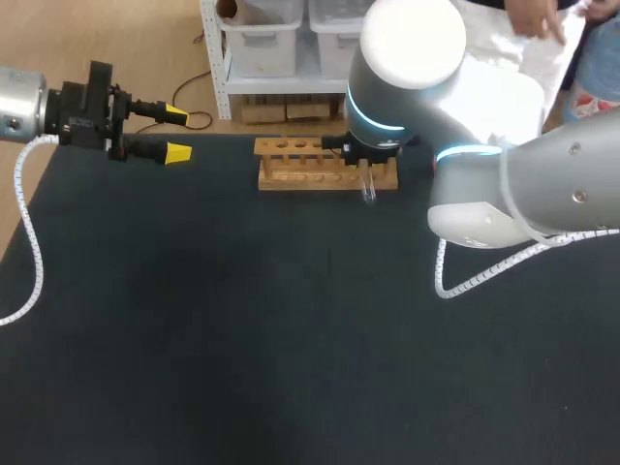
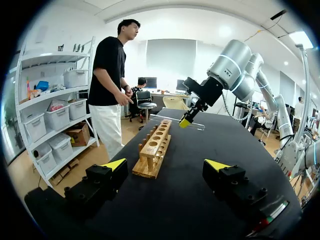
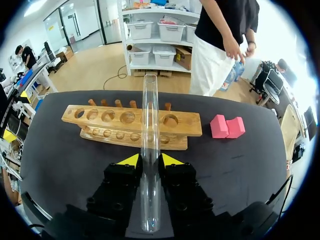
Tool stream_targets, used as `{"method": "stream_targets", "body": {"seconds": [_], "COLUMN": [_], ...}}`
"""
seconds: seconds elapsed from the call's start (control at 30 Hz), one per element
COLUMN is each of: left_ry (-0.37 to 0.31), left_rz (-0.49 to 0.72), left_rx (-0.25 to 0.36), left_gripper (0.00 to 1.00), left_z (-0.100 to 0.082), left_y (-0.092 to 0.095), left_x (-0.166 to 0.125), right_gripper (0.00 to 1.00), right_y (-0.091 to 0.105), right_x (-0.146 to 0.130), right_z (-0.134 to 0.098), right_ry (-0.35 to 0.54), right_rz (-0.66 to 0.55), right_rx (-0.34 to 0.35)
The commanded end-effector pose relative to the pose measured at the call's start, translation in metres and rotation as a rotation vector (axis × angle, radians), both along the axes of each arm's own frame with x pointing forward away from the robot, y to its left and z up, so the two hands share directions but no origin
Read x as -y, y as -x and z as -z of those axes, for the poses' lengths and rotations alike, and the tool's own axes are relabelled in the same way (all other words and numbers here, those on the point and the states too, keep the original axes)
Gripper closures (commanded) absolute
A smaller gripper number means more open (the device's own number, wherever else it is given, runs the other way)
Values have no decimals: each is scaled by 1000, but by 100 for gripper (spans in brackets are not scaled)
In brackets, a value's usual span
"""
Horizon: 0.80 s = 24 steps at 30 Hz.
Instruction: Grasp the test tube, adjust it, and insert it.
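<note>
Reaching in from the far left corner, the left arm lies low and level over the dark table (image 1: 242, 320), its wrist turned so the fingers point right along the far edge. The left gripper (image 1: 177, 134) holds nothing and its yellow tips stand wide apart, well short of the wooden rack (image 1: 291, 179).

The rack sits at the far middle of the table, long side running left to right, its row of holes facing up.

Over the rack's right end, the right arm comes in from the right, its thick elbow bulging high and its wrist bent down toward the wood. The right gripper (image 3: 150, 160) is closed narrowly on the clear test tube (image 3: 149, 150), one yellow tip on each side of the glass. The tube lies roughly level rather than upright, held just above the rack and crossing it between two holes near that right end.

Right of the rack, two pink blocks (image 3: 227, 126) rest on the table, touching each other.
</note>
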<state>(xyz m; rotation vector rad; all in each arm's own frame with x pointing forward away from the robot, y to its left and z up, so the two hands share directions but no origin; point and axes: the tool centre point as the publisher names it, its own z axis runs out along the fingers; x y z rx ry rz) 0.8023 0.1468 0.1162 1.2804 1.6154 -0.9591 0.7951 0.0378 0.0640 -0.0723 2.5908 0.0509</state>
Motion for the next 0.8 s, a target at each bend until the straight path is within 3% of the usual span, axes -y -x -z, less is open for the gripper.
{"method": "stream_targets", "body": {"seconds": [0.03,0.8], "left_ry": [1,1], "left_rz": [-1,-1], "left_rx": [3,3], "left_gripper": [0,0], "left_z": [1,1], "left_y": [1,1], "left_x": [-1,-1], "right_gripper": [100,100], "right_y": [-3,-4], "right_x": [-1,-4], "right_z": [2,23], "right_ry": [-1,-32], "right_rz": [-1,-25], "right_rx": [-9,-90]}}
